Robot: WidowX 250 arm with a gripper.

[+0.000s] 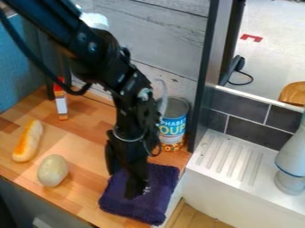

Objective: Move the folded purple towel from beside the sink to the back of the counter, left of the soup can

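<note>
1. Cloth [164, 196]: purple, lying on the wooden counter [82, 144] near its front right corner, under the gripper [132, 185], with the can [173, 129] just behind it.
2. Gripper: pointing down over the cloth's left part and apparently touching it. How far it is open cannot be told, nor whether it has hold of any fabric.
3. Risks (judged): a shallow or off-centre grip could catch only loose pile, so the cloth might slip or bunch. Pressing too low could jam the gripper against the wood. A swing towards the can, close beside the arm [89, 49], could knock it over. A pull to the right could drag the cloth off the counter's edge.
4. Obscured: the arm covers the can's left side and part of the cloth; cables cross near both. The pale object [292, 156] at right is cut off. The bread [28, 141] and oval [53, 170] lie unobstructed at left.
</note>
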